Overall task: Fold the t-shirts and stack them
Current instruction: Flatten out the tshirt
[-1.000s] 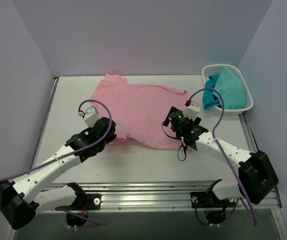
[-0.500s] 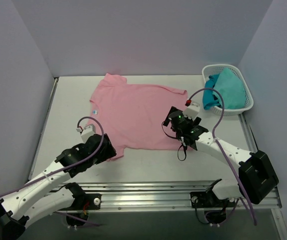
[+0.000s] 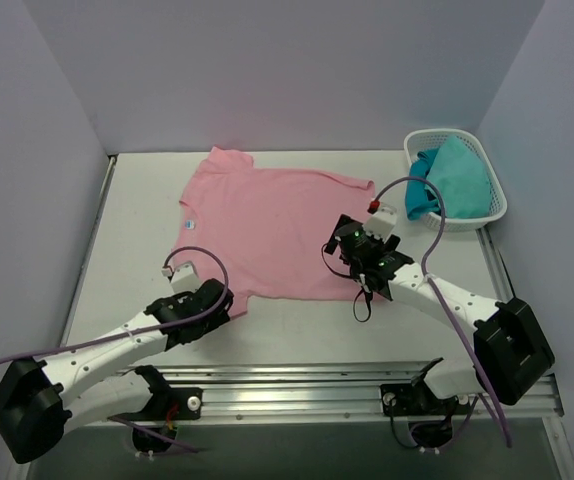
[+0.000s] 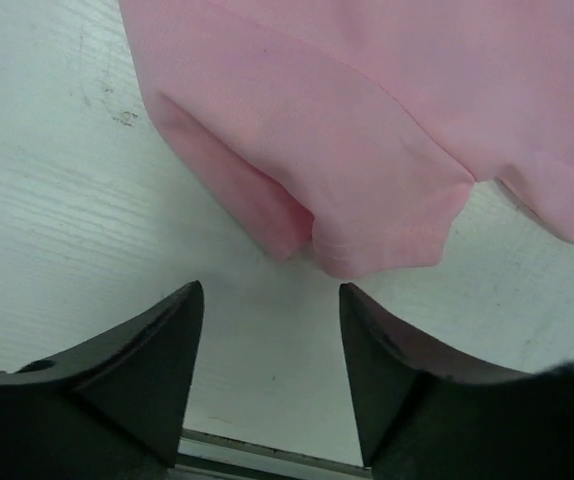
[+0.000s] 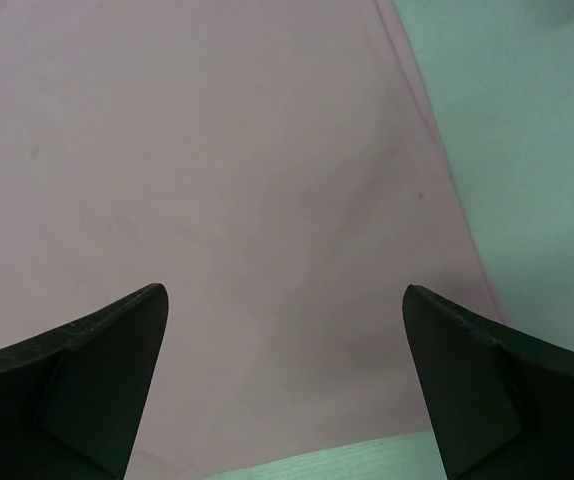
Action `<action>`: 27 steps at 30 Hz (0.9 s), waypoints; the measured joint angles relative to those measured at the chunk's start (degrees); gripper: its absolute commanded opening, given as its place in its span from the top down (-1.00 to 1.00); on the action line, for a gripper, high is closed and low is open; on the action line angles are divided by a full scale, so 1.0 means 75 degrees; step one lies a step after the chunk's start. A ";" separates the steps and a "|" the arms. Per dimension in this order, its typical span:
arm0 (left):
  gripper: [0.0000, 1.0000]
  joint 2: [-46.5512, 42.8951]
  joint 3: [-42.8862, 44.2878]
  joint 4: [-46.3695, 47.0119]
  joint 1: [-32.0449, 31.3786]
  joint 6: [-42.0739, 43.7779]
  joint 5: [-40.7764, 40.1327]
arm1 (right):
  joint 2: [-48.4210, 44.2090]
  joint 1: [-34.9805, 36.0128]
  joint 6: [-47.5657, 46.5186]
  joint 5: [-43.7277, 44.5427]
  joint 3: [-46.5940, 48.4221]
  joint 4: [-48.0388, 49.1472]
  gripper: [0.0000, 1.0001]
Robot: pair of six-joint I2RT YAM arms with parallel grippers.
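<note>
So, one pink shirt [image 3: 277, 225] is spread flat on the table [image 3: 137, 220]. It's lying sideways: collar end to the left, with the little pale blue label [image 3: 189, 222] showing, and hem to the right. One sleeve points to the back wall. The other sleeve [image 3: 229, 298] points to the near edge.

The left gripper [image 3: 217, 302] is down low at that near sleeve. From the left wrist view, its jaws are apart with nothing between them, just bare table [image 4: 57, 200]. The sleeve [image 4: 367, 190] sits rumpled right ahead of the gap, with its edge folded under a bit and its tip just past the fingertips. It's close, but the cloth isn't touching either finger.

The right gripper [image 3: 345, 243] is over the hem side of the shirt, near its near-right corner. In the right wrist view the jaws are spread wide with nothing held, and smooth pink cloth [image 5: 217, 150] fills almost the whole frame. The shirt's side edge runs down the right of the frame, with table [image 5: 527, 150] beyond it. The fingertips don't touch the fabric but just hang above it.

Off at the back right corner there's a white basket [image 3: 497, 200] with a teal cloth [image 3: 457, 175] bunched up in it, well apart from the shirt.
</note>
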 measured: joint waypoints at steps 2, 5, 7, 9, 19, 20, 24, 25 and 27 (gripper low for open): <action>0.18 0.0207 -0.0061 0.0233 -0.0050 -0.0219 -0.0099 | 0.0023 0.0000 0.0000 0.0000 0.0000 -0.0003 -1.00; 0.42 0.0361 -0.0195 0.0501 -0.0085 -0.0425 -0.0187 | 0.0023 0.0000 0.0000 0.0003 0.0000 0.0003 -0.99; 0.42 0.0434 -0.0277 0.0589 -0.0087 -0.0539 -0.0224 | 0.0023 0.0000 0.0000 0.0003 0.0000 0.0003 -0.99; 0.40 0.0475 -0.0376 0.0673 -0.0093 -0.0659 -0.0248 | 0.0026 0.0000 0.0000 0.0000 0.0000 0.0003 -0.99; 0.30 0.0609 -0.0944 0.1157 -0.0117 -0.1064 -0.0350 | 0.0041 0.0041 0.0000 -0.0035 0.0000 0.0012 -0.99; 0.28 0.0647 -0.0944 0.1253 -0.0117 -0.1087 -0.0370 | 0.0050 0.0044 0.0000 -0.0044 0.0000 0.0012 -0.99; 0.07 0.0822 -0.0941 0.1649 -0.0117 -0.1177 -0.0478 | 0.0108 0.0044 0.0000 -0.0058 0.0000 0.0026 -0.99; -0.05 0.0836 -0.0944 0.1725 -0.0117 -0.1201 -0.0495 | 0.0125 0.0044 0.0000 -0.0061 0.0000 0.0029 -0.99; -0.09 0.0831 -0.0944 0.1880 -0.0117 -0.1230 -0.0504 | 0.0140 0.0044 0.0000 -0.0067 0.0000 0.0047 -0.99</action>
